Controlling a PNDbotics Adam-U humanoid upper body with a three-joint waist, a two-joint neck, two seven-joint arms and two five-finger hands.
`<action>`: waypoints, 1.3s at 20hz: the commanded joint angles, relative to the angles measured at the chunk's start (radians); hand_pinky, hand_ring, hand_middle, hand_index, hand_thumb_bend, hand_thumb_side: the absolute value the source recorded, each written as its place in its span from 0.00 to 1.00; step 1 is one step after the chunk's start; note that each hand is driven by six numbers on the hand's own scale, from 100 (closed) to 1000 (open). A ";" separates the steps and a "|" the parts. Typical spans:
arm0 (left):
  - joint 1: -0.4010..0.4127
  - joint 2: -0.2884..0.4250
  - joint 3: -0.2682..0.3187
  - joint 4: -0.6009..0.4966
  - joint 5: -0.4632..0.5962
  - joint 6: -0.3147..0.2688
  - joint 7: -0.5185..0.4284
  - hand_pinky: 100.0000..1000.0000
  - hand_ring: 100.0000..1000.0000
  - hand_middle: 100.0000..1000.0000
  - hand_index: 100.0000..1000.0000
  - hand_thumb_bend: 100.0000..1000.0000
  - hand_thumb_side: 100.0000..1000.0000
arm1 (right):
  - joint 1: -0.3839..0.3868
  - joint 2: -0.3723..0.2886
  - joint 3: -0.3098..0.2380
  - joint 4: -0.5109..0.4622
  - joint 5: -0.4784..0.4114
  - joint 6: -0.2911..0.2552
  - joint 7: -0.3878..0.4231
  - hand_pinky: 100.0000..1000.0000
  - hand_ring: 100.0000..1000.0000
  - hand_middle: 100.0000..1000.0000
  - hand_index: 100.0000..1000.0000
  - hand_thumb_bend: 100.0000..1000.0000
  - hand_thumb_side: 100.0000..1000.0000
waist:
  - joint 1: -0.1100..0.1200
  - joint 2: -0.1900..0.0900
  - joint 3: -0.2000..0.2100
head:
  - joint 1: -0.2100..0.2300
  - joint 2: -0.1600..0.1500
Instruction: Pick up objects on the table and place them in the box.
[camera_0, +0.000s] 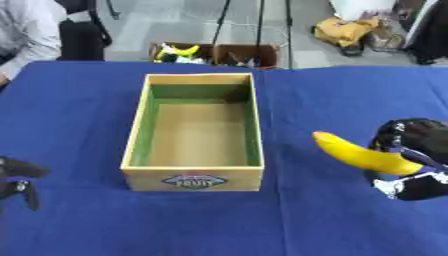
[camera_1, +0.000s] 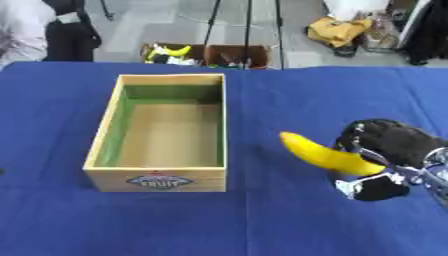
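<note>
Surface: blue cloth covers the table, with a grey floor and a cardboard carton of odds and ends beyond its far edge.
Box: a wooden box with green inner walls stands open near the middle of the table, its long side running away from the robot; a label sits on its near wall, and nothing shows inside it.
Banana: a yellow banana sits in the right hand, its free tip sticking out past the fingers toward the box, its other end showing between the curled fingers and the thumb.
Right hand: the right hand has its fingers wrapped over the banana from above and the thumb below it; the box lies well off to the left of these fingers, apart from the banana's tip.
Left hand: the left hand shows only at the left edge of the left eye view, near the lower corner; I cannot tell how its fingers stand.
</note>
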 joint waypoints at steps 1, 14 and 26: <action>0.000 0.012 -0.004 -0.019 0.000 0.000 -0.004 0.16 0.54 0.43 0.53 0.00 0.94 | -0.025 -0.044 -0.009 -0.024 0.006 0.000 -0.011 0.76 0.80 0.48 0.60 0.00 0.62 | -0.001 -0.022 0.001 | -0.002 -0.012; -0.001 0.016 -0.007 -0.019 0.003 0.001 -0.009 0.16 0.54 0.43 0.53 0.00 0.94 | -0.119 -0.056 0.005 -0.021 0.002 -0.021 -0.035 0.76 0.80 0.47 0.60 0.00 0.66 | -0.009 -0.027 0.021 | -0.006 -0.012; 0.000 0.020 -0.011 -0.019 0.005 0.003 -0.014 0.16 0.54 0.43 0.53 0.00 0.94 | -0.266 -0.035 0.020 0.035 -0.031 -0.034 -0.027 0.76 0.80 0.46 0.59 0.00 0.69 | -0.020 -0.033 0.033 | -0.013 -0.009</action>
